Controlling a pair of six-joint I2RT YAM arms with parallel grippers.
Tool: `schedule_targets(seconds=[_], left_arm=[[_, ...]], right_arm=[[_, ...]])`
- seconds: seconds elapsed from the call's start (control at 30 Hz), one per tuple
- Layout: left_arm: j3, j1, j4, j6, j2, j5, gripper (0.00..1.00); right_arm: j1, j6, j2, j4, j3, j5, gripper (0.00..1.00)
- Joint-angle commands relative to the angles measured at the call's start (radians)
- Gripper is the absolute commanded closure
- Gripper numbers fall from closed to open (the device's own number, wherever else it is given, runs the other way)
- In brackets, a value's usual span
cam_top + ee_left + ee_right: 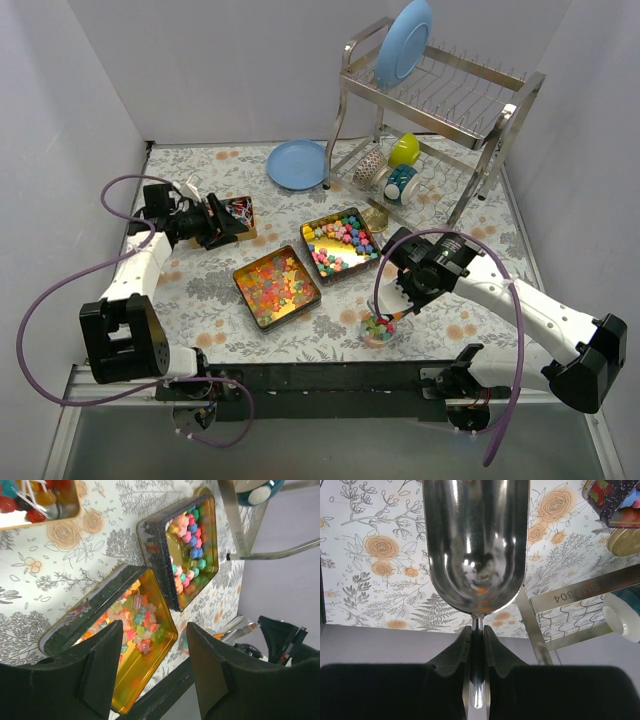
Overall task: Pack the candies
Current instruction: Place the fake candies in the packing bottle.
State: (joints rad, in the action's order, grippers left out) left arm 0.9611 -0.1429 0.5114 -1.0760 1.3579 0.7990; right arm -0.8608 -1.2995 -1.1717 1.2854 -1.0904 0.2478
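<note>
Candies fill two gold tins: one nearer me (277, 287), also in the left wrist view (132, 620), and one farther right (340, 245), also in that view (192, 545). A small clear cup (380, 329) near the front edge holds more candies. My right gripper (408, 288) is shut on the handle of a metal scoop (475, 545), held just above the cup. The scoop's bowl looks empty. My left gripper (225, 222) is open and empty (152, 675), hovering at the back left beside a small tin of red sweets (238, 212).
A steel dish rack (440, 110) stands at the back right with a blue plate (404, 42) on top and mugs (403, 170) below. Another blue plate (297, 164) lies on the floral cloth. A black rail (320, 378) runs along the front edge.
</note>
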Motion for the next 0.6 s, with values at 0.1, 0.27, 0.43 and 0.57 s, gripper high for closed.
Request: schedule_targets(seconds=[0.1,0.27,0.43,0.57], left_arm=[[0.007,0.127,0.030,0.040,0.041,-0.061,0.48],[-0.012,0.219,0.082,0.068,0.040,-0.070,0.60],[-0.019,0.255,0.153,0.106,0.067,-0.076,1.00],[0.042,0.258,0.294,0.203,0.113,-0.132,1.00]], right_arm=[[-0.041,-0.001,0.009,0.023,-0.049,0.096,0.99],[-0.041,0.023,0.017,0.022,-0.107,0.116,0.99],[-0.031,0.213,-0.015,0.011,-0.190,0.056,0.99],[-0.030,0.325,-0.046,-0.049,-0.218,0.030,0.99]])
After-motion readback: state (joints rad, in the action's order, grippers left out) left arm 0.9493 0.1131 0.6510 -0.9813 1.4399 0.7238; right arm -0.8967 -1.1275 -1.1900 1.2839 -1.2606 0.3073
